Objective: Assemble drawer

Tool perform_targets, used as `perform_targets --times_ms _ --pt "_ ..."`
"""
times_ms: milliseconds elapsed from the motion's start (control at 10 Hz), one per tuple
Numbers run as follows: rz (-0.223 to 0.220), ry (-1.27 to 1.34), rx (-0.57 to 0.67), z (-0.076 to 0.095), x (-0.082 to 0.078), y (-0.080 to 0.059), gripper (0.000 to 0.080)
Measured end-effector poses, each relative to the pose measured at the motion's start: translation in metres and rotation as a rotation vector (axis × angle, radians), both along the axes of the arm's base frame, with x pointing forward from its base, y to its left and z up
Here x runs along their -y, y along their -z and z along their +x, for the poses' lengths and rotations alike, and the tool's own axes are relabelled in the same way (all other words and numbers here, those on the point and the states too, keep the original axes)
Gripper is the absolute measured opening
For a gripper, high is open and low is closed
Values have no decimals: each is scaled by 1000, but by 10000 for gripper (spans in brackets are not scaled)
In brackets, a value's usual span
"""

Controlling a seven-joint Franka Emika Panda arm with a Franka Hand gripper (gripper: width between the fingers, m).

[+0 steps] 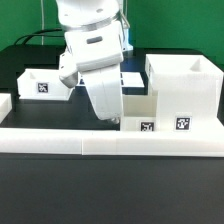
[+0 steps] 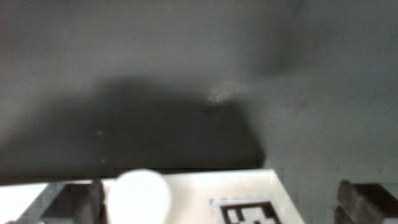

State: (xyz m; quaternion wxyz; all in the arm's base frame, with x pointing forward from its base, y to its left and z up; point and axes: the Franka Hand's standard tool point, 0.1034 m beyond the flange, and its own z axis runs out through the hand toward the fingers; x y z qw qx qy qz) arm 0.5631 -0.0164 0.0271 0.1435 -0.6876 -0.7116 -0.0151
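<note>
From here, the tall boxy white housing (image 1: 182,85) beside the claw (image 1: 108,117) looks like smooth, matt plastic. So does the open-top white tray (image 1: 45,83) on its other side. The black counter (image 1: 110,190) beneath looks dull and matt.

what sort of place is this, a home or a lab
Most likely a robotics lab bench: a black table fenced by white border bars, a robot gripper hanging over it, and a white drawer housing and tray bearing square tags.

Upright white housing (image 1: 183,88), tray (image 1: 138,106) alongside (both tagged)
</note>
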Motion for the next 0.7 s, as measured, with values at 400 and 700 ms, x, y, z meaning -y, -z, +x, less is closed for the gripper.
perform_targets --times_ms 400,700 --pt "5 -9 -5 1 -21 2 649" --pt "17 -44 -28 3 -38 -5 649"
